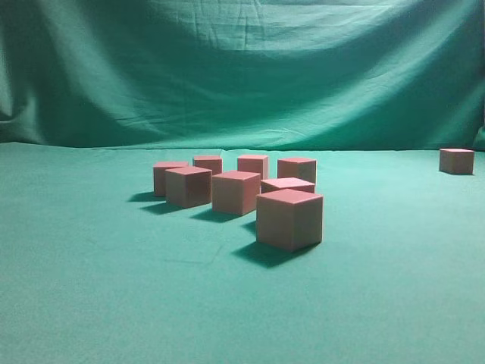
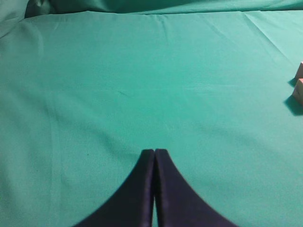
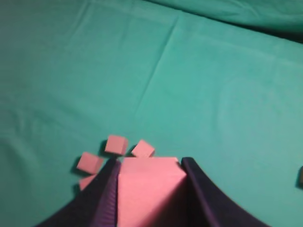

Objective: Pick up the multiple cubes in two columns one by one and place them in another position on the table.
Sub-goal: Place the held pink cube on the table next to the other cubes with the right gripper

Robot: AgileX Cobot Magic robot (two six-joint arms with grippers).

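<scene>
Several pinkish-red cubes [image 1: 289, 219] stand in a loose group on the green table [image 1: 91, 288], and one lone cube [image 1: 456, 161] sits far right. Neither arm shows in the exterior view. In the right wrist view my right gripper [image 3: 150, 161] is shut on a cube [image 3: 147, 189], held high above the table. Below it, other cubes [image 3: 116, 144] lie just beyond the fingertips. My left gripper [image 2: 155, 151] is shut with nothing in it and hovers over bare cloth. Two cube corners [image 2: 298, 90] peek in at that view's right edge.
A wrinkled green backdrop [image 1: 242, 68] hangs upright behind the table. Green cloth stretches in front of the group and to its left. A small dark object [image 3: 300, 177] sits at the right edge of the right wrist view, too cut off to identify.
</scene>
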